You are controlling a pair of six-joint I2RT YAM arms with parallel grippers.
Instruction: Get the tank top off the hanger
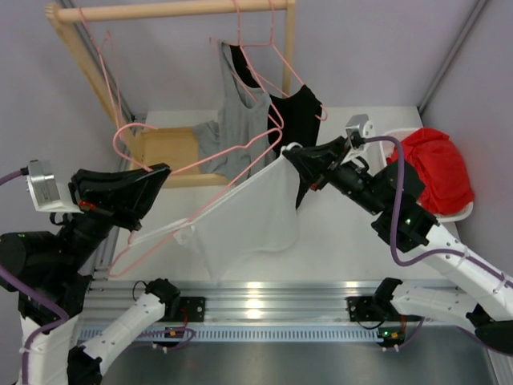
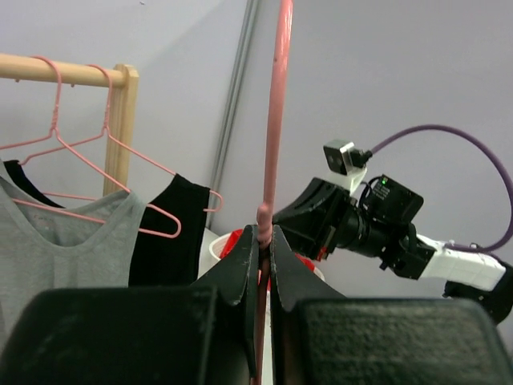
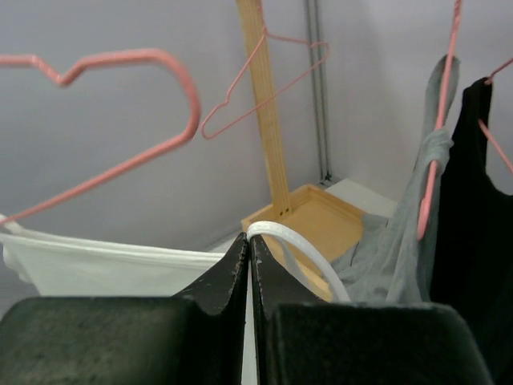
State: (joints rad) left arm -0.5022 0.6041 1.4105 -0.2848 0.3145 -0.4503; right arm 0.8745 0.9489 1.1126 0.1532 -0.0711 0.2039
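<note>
white tank top (image 1: 248,212) strap pinched in right end effector (image 1: 290,154)

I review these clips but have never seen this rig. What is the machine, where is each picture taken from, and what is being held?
Two robot arms are bolted at the near table edge. One picture looks down from above; the other two come from cameras on each wrist. The left gripper is shut on a pink hanger. The right gripper is shut on a strap of the white tank top, which still hangs on that hanger. Behind stands a wooden rack with a grey top and a black top on hangers. A red cloth lies in a white bowl at right.
</note>
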